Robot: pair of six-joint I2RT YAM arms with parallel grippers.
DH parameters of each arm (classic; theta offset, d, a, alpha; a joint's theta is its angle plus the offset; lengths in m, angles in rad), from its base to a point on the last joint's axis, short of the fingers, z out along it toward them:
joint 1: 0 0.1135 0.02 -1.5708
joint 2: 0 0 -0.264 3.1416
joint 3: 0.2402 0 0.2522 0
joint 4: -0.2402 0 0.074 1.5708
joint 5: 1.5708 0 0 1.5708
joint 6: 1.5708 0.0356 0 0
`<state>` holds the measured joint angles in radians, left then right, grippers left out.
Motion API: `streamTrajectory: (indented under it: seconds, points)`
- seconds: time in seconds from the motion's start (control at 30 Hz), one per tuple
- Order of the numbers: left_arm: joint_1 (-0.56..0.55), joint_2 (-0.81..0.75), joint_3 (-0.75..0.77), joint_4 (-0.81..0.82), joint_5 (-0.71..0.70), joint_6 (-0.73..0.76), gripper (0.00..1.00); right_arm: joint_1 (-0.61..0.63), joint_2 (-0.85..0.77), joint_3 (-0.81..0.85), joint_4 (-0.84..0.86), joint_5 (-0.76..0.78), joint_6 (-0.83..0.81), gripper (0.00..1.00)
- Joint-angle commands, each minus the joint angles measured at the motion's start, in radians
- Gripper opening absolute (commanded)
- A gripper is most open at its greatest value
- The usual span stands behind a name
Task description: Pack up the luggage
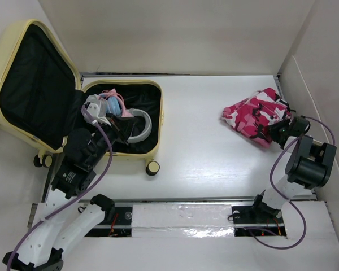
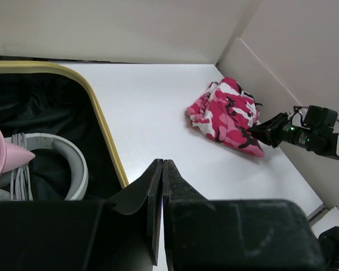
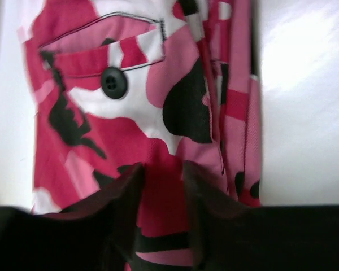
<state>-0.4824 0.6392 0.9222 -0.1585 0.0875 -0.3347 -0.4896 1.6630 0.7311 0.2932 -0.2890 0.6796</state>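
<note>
Luggage (image 1: 158,107) open at table (image 1: 203,158) far-left corner; left gripper (image 2: 162,164), jaws shut and empty, hangs by its right rim, probably parked clear, while right gripper (image 3: 161,180) straddles a fold of pink camouflage garment (image 1: 254,116) near the right edge; pinched or loose, cannot tell.

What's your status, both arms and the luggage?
Left gripper shut, empty, at open luggage. Right gripper astride pink camo garment, grip unconfirmed. Path between unobstructed.

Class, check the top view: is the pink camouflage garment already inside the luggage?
No, the garment lies on the table, well to the right of the open luggage.
</note>
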Motion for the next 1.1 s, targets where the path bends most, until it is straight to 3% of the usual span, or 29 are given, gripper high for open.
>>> streamTrajectory:
  seconds: [0.0,0.1,0.27,0.47,0.5,0.57,0.6,0.7,0.77,0.87,0.9,0.97,1.07]
  points:
    - [-0.001,0.014,-0.005,0.056,0.040,-0.009,0.00,0.051,0.041,-0.048,0.154,-0.216,0.090,0.19]
    - [-0.001,0.028,-0.008,0.066,0.047,-0.015,0.11,0.139,0.055,-0.084,0.211,-0.249,0.113,0.07]
    - [-0.001,0.123,0.004,0.099,0.139,-0.047,0.34,0.305,-0.017,-0.151,0.262,-0.216,0.138,0.07]
    - [-0.001,0.276,0.061,0.151,0.250,-0.115,0.48,0.443,-0.104,-0.209,0.271,-0.205,0.143,0.12]
    - [-0.063,0.296,0.076,0.152,0.227,-0.125,0.51,0.444,-0.150,-0.220,0.265,-0.194,0.135,0.20]
    - [-0.090,0.382,0.143,0.151,0.216,-0.138,0.57,0.444,-0.210,-0.236,0.203,-0.144,0.088,0.36]
    - [-0.090,0.420,0.167,0.152,0.242,-0.168,0.59,0.434,-0.288,-0.236,0.170,-0.124,0.065,0.51]
    - [-0.129,0.589,0.268,0.180,0.239,-0.188,0.64,0.425,-0.426,-0.211,0.032,-0.046,-0.023,0.74]
    - [-0.215,0.747,0.401,0.104,0.129,-0.147,0.67,0.425,-0.567,-0.188,-0.072,-0.003,-0.089,0.75]
    - [-0.282,1.006,0.629,-0.013,0.037,-0.101,0.70,0.425,-0.731,-0.157,-0.137,0.027,-0.158,0.36]
    - [-0.282,1.074,0.682,-0.032,0.047,-0.102,0.70,0.425,-0.767,-0.147,-0.147,0.011,-0.173,0.10]
    - [-0.282,1.244,0.797,-0.047,0.090,-0.130,0.71,0.436,-0.856,-0.142,-0.161,-0.010,-0.195,0.02]
    - [-0.259,1.418,0.903,-0.039,0.090,-0.162,0.72,0.436,-0.925,-0.127,-0.193,-0.041,-0.228,0.05]
